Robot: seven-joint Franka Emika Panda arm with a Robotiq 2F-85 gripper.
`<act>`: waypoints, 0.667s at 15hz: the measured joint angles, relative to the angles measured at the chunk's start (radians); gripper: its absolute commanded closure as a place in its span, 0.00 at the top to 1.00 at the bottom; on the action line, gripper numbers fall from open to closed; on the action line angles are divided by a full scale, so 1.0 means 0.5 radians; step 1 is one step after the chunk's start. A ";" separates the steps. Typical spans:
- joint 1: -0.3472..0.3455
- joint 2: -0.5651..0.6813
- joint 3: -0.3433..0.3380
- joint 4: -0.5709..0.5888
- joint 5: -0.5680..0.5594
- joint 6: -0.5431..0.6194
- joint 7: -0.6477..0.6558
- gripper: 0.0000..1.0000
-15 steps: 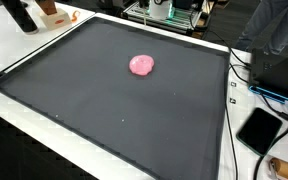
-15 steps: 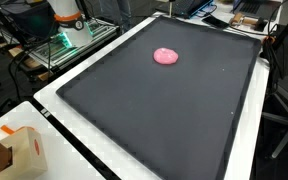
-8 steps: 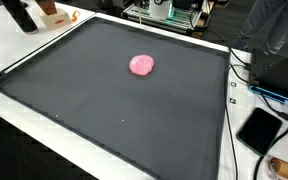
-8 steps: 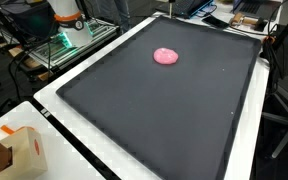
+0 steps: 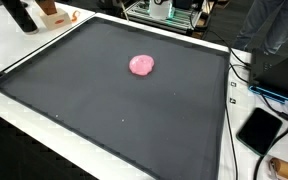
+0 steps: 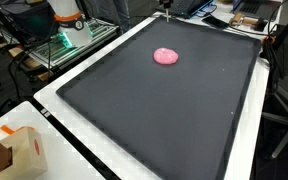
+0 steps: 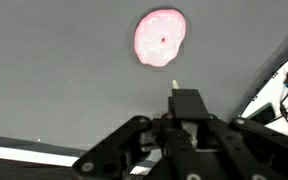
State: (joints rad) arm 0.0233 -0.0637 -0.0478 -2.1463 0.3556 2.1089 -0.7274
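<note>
A flat, round pink lump (image 5: 141, 65) lies on the large dark mat (image 5: 104, 110), toward its far side; it shows in both exterior views (image 6: 165, 56). In the wrist view the pink lump (image 7: 162, 38) sits above my gripper (image 7: 188, 100), a short way beyond the fingertips and slightly left. The jaws stand apart around a black block, most likely a held tool, hanging over bare mat (image 7: 54, 90). A tiny pale sliver shows at the tip; I cannot tell what it is. The gripper's end is visible at the top edge of the second exterior view.
A white table border (image 6: 74, 75) frames the mat. A black phone-like slab (image 5: 259, 129) and cables lie at one side. A cardboard box (image 6: 19, 150) stands at a near corner. An orange-and-white robot base (image 6: 66, 12) and a green-lit rack (image 6: 59, 45) stand behind.
</note>
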 measured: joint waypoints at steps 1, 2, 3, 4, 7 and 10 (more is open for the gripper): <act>-0.021 0.019 -0.029 0.000 0.080 -0.043 -0.080 0.03; -0.045 0.042 -0.057 0.001 0.167 -0.097 -0.166 0.03; -0.070 0.068 -0.082 0.002 0.249 -0.155 -0.246 0.03; -0.098 0.096 -0.103 0.002 0.317 -0.209 -0.314 0.03; -0.186 0.193 -0.145 0.003 0.470 -0.346 -0.500 0.03; -0.266 0.290 -0.161 0.006 0.567 -0.434 -0.646 0.03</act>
State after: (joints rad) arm -0.1095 0.0813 -0.1283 -2.1433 0.6390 1.8918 -1.0507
